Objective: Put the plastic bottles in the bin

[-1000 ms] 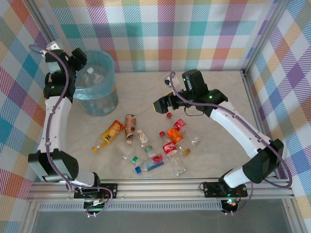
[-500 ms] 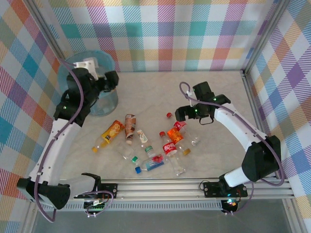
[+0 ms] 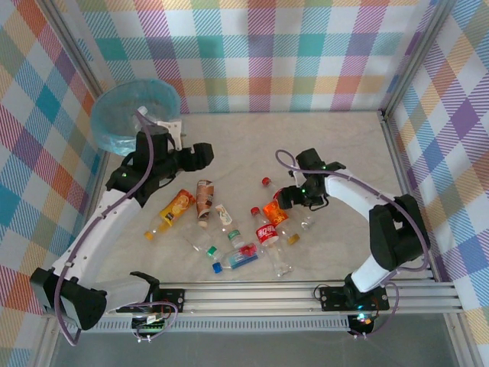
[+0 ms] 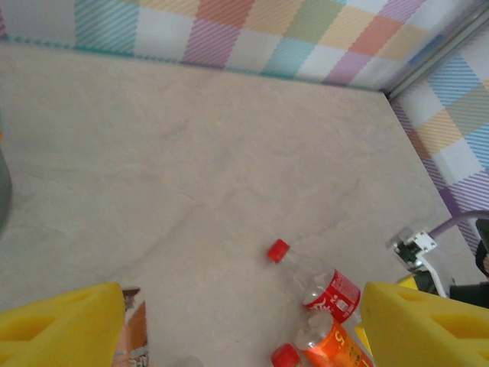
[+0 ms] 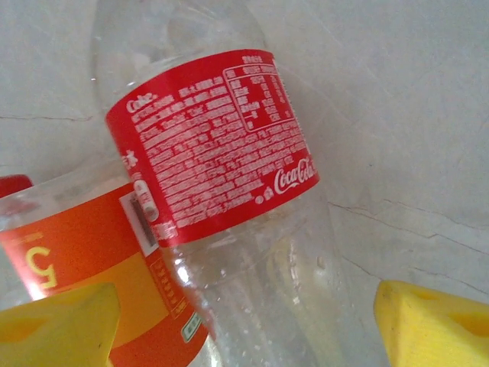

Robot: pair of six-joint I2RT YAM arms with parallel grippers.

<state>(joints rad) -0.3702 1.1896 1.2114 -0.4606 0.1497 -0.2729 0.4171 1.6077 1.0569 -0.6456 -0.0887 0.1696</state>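
Right gripper: pads apart, straddling the red-labelled bottle, not clamped. Orange-labelled bottle lies against it at 8 o'clock, partly under one pad.

Risk: closing may pinch both bottles, or the slick round body squirts out.

Left gripper: pads apart, empty.

Plastic bottles lie mid-table. Bin sits at 10 o'clock, well apart.

Pad tips are cut off, so contact cannot be told. Bin contents unclear.

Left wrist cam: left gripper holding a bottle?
No: the left gripper hangs over the table with its fingers wide apart and nothing clamped between them.
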